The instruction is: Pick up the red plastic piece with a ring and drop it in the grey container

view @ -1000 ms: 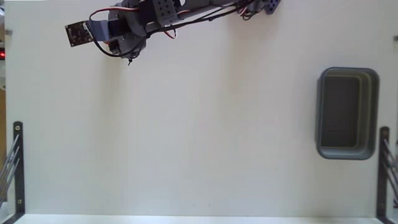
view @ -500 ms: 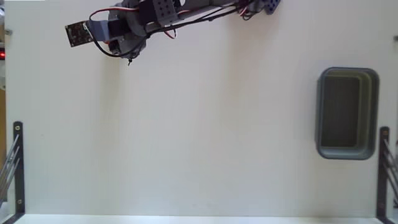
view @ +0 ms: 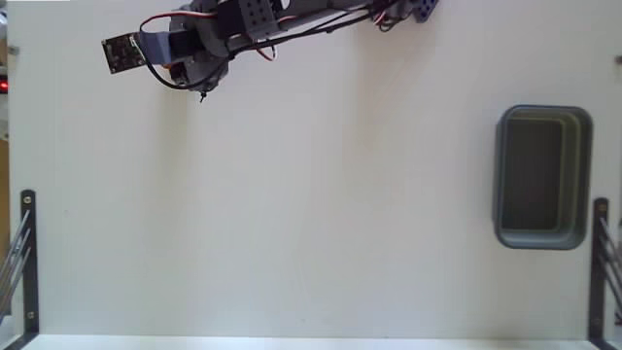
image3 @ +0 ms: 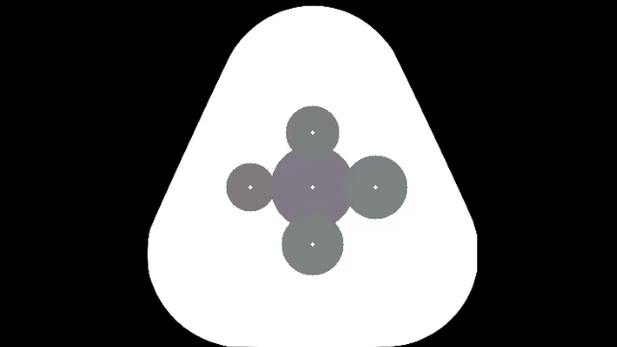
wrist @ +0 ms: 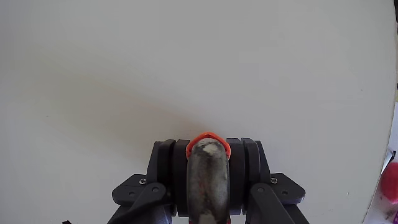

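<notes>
In the wrist view a thin red-orange arc, the edge of my own fingertips, shows at the tip of my gripper [wrist: 208, 142]. The jaws stand close together, over bare white table. In the fixed view my gripper [view: 197, 78] is at the top left, and no red piece lies on the table there. The grey container [view: 586, 175] stands far to the right, its dark inside holding nothing that I can see.
A white table [view: 311, 214] fills the fixed view. Black metal brackets stand at its lower left [view: 27, 262] and lower right [view: 600, 267] edges. The arm [view: 321, 15] runs along the top edge. A red object [wrist: 390, 183] peeks in at the wrist view's right edge.
</notes>
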{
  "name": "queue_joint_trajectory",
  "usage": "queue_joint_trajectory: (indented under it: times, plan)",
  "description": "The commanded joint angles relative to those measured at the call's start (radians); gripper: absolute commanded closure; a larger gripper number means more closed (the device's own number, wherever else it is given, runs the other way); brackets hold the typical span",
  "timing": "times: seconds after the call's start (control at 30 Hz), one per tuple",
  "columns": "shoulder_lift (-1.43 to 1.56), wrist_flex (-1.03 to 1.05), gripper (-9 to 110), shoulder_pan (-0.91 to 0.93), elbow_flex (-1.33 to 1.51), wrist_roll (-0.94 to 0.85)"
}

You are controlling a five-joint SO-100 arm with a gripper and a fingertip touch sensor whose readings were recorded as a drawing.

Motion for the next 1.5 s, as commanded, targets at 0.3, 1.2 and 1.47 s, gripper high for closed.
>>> queue_joint_trajectory:
  times: [0.3,1.2,1.47]
  plan:
    - [0.039,0.014,74,0.019,-0.01,0.005]
    - [0.024,0.516,74,0.019,-0.527,0.005]
    - [-0.027,0.664,74,0.019,-0.726,0.005]
